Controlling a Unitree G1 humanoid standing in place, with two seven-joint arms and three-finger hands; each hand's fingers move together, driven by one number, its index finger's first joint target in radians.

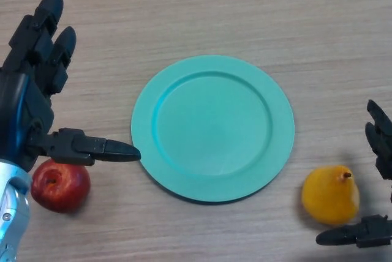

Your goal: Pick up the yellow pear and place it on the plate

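The yellow pear [331, 194] lies on the wooden surface [202, 11] toward its near right corner, apart from the plate [212, 128] and just beside that plate's right rim. Its stem shows at the upper right of the fruit, so its long axis seems to run from near left to far right, with the stem end pointing away and to the right; how far it tilts is hard to tell from above. The teal plate sits flat near the middle of the surface and carries nothing. The right hand [381, 145] comes in at the right edge, its fingers straight and spread, the thumb lying just below the pear and the other fingers just to its right, none of them clearly touching the fruit. The left hand [27, 100] hovers at the left edge with its fingers open too, two pointing toward the far edge and the thumb reaching toward the plate's left rim. A red apple [60, 185] rests under that thumb, near the left edge of the surface.
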